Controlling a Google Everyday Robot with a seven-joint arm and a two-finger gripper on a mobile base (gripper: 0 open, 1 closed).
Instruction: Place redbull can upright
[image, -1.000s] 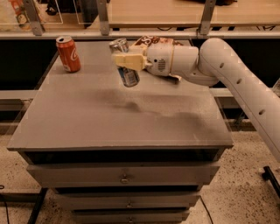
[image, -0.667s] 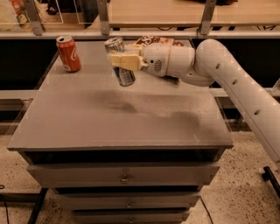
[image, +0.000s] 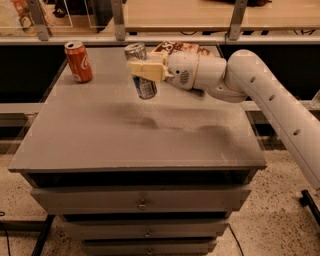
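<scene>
Along the front edge of the table (image: 150, 150), a stack of drawers (image: 142, 200) with small knobs faces the camera, under a flat grey top. Past the middle of the table, toward the far edge and slightly left of centre, the gripper (image: 142, 70) reaches in sideways from the right on a white arm (image: 280, 100). Its cream fingers (image: 150, 70) are pinched on the redbull can (image: 146, 88) about mid-height: silver top rim above them, blue-patched base below. Can nearly upright, top leaning a little to the left, base clear of the surface, shadow beneath. Near the far left corner, a red cola can (image: 78, 61) stands upright, well apart. At the far edge, behind the gripper, a snack bag (image: 182, 48) lies partly hidden
</scene>
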